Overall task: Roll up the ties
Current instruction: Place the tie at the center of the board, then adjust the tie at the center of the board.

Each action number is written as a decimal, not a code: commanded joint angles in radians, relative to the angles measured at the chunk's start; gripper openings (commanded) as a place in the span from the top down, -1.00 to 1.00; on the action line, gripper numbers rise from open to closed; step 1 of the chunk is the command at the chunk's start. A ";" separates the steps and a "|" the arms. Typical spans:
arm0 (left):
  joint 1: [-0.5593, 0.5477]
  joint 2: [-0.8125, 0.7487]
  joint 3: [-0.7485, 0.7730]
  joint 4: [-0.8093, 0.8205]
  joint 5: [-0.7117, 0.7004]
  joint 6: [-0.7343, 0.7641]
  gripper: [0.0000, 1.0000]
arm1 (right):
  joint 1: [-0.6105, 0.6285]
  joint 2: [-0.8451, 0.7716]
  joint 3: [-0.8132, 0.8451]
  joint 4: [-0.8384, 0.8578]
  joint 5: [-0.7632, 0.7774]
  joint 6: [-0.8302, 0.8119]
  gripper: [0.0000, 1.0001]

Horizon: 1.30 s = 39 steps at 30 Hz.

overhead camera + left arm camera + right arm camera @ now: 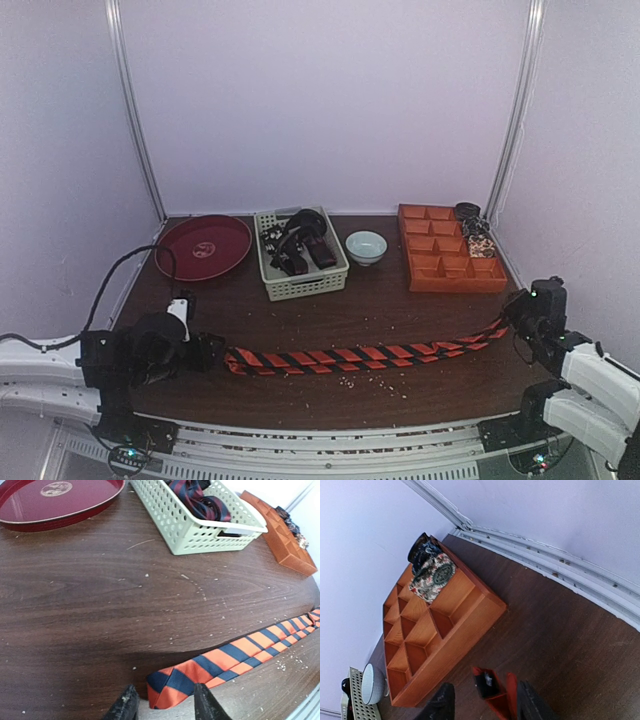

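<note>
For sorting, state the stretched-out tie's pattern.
Orange-red and dark navy diagonal stripes; tie shows best in left wrist view.

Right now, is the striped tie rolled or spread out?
Spread, not rolled: the striped tie lies stretched along the table from left pincer to right pincer, with no coil showing.

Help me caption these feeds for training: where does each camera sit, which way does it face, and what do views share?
Top external: above and behind the arms, facing the back wall over the table; both show.
Left wrist: low on the left arm, facing the basket and red tray; left gripper shows.
Right wrist: on the right arm, looking down at the orange organizer; right gripper shows.
Shared: the striped tie, all three.
</note>
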 commanded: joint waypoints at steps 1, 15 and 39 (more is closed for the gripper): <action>0.005 0.059 0.039 0.172 0.091 0.075 0.26 | -0.006 -0.081 0.142 -0.294 0.125 0.087 0.06; 0.007 0.504 0.146 0.193 0.111 0.054 0.59 | -0.002 0.062 0.130 -0.277 -0.044 0.133 0.35; 0.094 0.169 0.071 0.047 0.079 0.022 0.23 | 0.016 0.080 0.081 -0.372 0.082 0.143 0.24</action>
